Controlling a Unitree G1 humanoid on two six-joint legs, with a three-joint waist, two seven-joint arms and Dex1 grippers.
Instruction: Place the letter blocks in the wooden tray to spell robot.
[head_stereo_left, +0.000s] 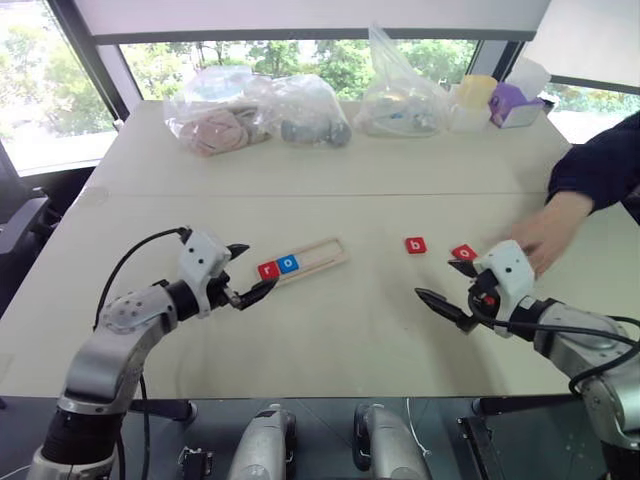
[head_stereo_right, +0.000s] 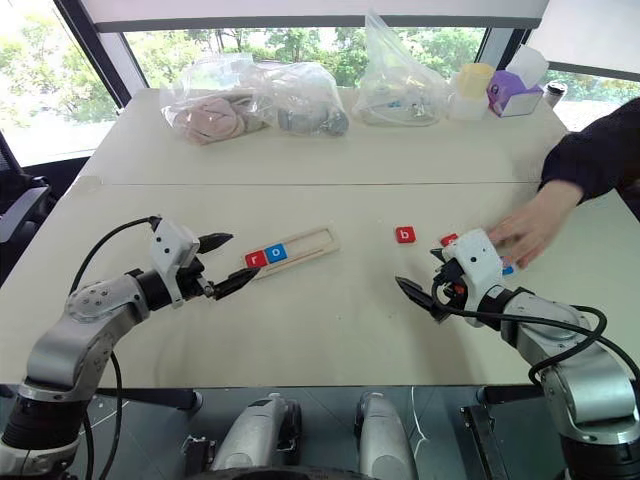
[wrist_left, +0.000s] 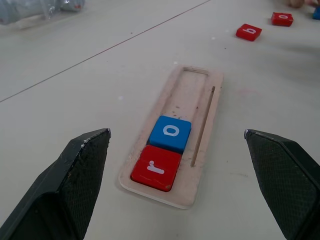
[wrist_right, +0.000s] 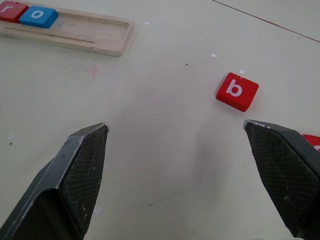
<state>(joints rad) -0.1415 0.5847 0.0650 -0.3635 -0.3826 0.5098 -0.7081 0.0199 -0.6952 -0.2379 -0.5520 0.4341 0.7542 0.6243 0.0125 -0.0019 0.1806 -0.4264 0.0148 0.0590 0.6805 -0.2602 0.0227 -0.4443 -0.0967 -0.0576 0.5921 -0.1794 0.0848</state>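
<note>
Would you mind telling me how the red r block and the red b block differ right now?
The r block sits in the wooden tray, touching the blue o block; the b block lies loose on the table, touching nothing. Their letters differ. Both are red squares with white lowercase letters.

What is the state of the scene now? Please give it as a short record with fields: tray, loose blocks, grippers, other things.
tray: wooden tray on the table, holding a red r block and a blue o block side by side at one end; the rest is unfilled
loose blocks: red b block and a red o block lie on the table
left gripper: open, holding nothing, near the tray
right gripper: open, holding nothing, near the b block
other: a person's hand reaches in beside the right gripper; plastic bags at the far edge
</note>
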